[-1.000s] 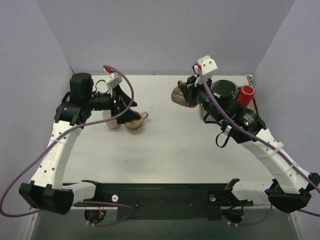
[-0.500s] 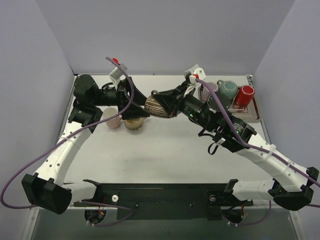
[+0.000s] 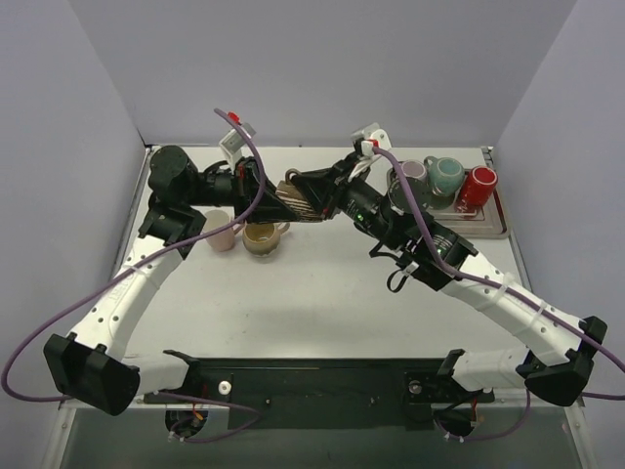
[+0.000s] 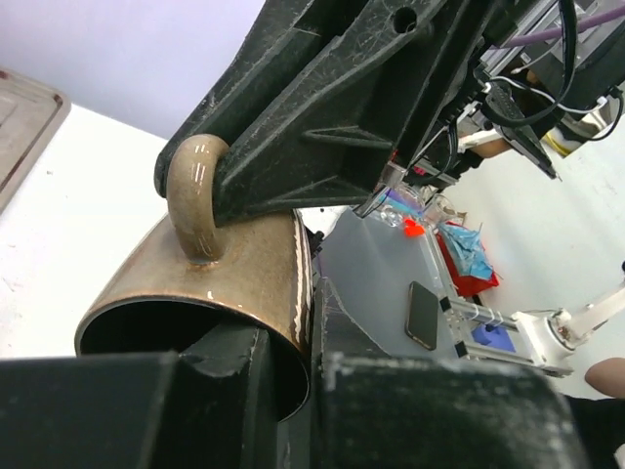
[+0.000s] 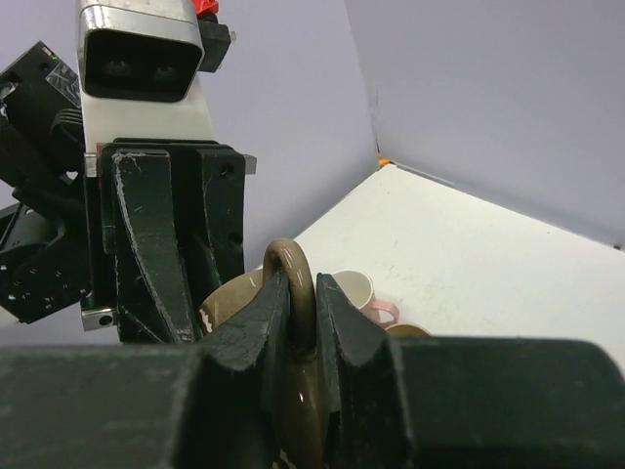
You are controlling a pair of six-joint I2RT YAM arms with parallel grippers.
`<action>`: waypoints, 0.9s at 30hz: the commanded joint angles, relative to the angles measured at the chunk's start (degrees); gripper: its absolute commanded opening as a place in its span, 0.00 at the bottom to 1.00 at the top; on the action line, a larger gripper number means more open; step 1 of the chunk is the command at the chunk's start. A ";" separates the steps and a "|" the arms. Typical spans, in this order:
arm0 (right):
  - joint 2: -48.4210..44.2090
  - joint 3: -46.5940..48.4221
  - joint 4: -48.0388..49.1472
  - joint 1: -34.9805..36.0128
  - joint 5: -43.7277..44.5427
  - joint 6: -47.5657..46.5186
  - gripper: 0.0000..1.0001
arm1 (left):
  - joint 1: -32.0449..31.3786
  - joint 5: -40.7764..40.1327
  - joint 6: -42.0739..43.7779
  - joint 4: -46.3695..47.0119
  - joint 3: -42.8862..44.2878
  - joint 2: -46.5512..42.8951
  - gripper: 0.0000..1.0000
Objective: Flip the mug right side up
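A glossy brown mug [image 3: 293,198] hangs on its side in the air above the back-middle of the table, held between both arms. My right gripper [image 3: 312,186] is shut on its loop handle [image 5: 293,278], which pokes up between the black fingers [image 5: 256,318]. My left gripper [image 3: 270,191] faces it from the left, shut on the mug's rim: one finger sits inside the mouth, the other outside against the wall [image 4: 244,283]. In the left wrist view the handle [image 4: 195,200] points up, the right gripper's black body clamped on it.
Below the held mug a pink-handled white mug [image 3: 219,231] and a tan mug [image 3: 260,237] stand upright on the table. At the back right a tray [image 3: 493,231] carries a green mug [image 3: 447,176], a red mug [image 3: 479,186] and a pale one [image 3: 414,175].
The right arm swung the brown mug from near the tray leftward to the middle. The left gripper rose from the table mugs, met it, and closed on its rim.
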 commanded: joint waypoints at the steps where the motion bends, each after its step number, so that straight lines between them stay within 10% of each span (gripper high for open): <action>1: 0.30 -2.45 5.97 -2.09 -0.63 2.72 0.00 | 0.42 -1.03 1.29 -1.67 2.81 0.45 0.00; 3: 0.30 -1.23 2.83 -2.97 1.99 1.94 0.00 | 2.61 -3.14 14.13 -17.46 5.08 0.72 0.00; 6: 1.35 2.73 -11.12 -3.41 8.93 -2.28 0.55 | 6.40 -22.01 42.54 -58.85 16.20 2.64 0.00; 8: 1.44 4.40 -17.98 -3.59 15.61 -4.57 0.73 | 5.78 -39.85 57.08 -67.76 17.84 1.69 0.00; 14: -0.66 -0.07 -23.38 -4.99 24.24 -7.73 0.82 | 10.43 -61.93 79.15 -85.70 8.63 -3.67 0.00; 27: -2.25 -7.81 -24.61 -9.30 24.60 -6.86 0.83 | 17.91 -63.79 83.66 -70.28 -10.28 7.30 0.00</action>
